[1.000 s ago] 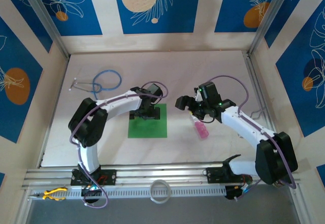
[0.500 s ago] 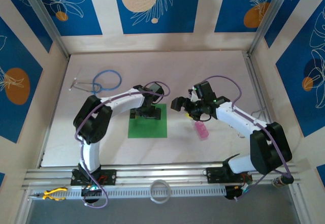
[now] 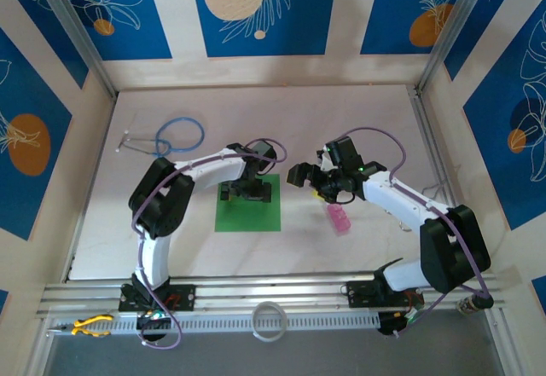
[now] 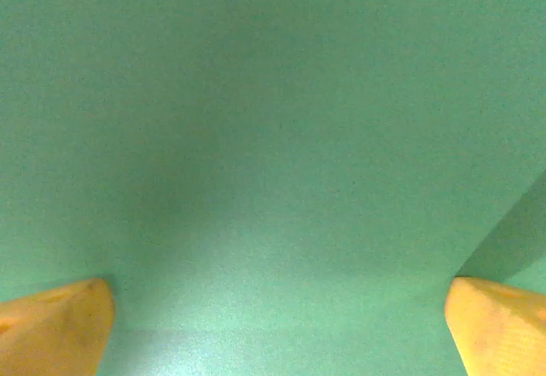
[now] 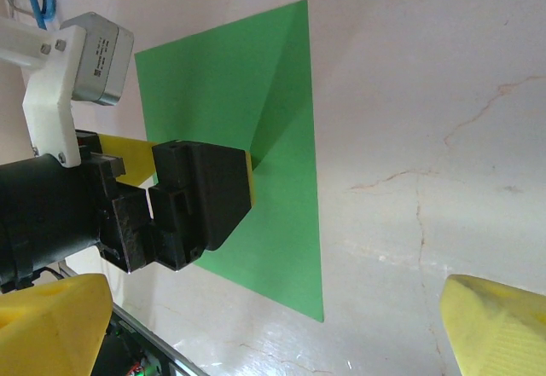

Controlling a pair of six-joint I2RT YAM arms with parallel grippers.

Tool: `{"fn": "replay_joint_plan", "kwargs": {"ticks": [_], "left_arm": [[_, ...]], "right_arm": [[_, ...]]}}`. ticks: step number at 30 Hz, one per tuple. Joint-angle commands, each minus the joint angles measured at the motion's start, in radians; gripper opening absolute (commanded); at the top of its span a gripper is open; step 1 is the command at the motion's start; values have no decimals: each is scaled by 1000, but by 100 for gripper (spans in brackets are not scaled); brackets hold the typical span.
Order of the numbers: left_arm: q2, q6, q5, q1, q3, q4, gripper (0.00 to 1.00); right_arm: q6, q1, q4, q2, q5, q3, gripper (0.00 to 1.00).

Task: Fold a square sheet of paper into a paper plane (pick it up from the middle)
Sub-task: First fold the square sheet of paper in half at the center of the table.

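Note:
The square sheet of paper (image 3: pixel 248 217) lies flat and bright green on the white table, mid-left. My left gripper (image 3: pixel 246 193) is down on its far half, open, jaws spread wide across it. In the left wrist view green paper (image 4: pixel 273 137) fills the frame between the two yellow fingertips (image 4: pixel 53 325). My right gripper (image 3: pixel 309 182) hovers open just right of the sheet. The right wrist view has the sheet (image 5: pixel 222 86), the left gripper (image 5: pixel 183 201) on it, and a darker wedge running from the far corner to that finger. The paper plane is out of view.
A small pink bottle (image 3: pixel 339 217) lies right of the sheet, under the right arm. A blue-tubed stethoscope (image 3: pixel 175 135) rests at the back left. A white ring (image 3: pixel 270 321) and yellow pliers (image 3: pixel 90 326) sit on the front rail. Patterned walls enclose the table.
My right gripper has edged slightly left towards the sheet's right edge, then held still. The left gripper has come down a little onto the sheet, and the sheet has not shifted.

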Motion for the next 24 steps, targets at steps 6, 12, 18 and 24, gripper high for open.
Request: {"fn": "replay_joint_plan", "kwargs": {"ticks": [6,12,18,24], "left_arm": [[32,-33,40,10,-56,25,98],[0,-53,18,10,-28,-18,98],[-69,-68,19,11,7,-17,99],[-44,-88,52,12,1,5,99]], "right_arm": [[-16,6,-32,7,1,28,99],[-19,6,-37,8,0,36,99],[-19,6,-38,5,6,40,99],[-17,6,-33,8,3,33,99]]}}
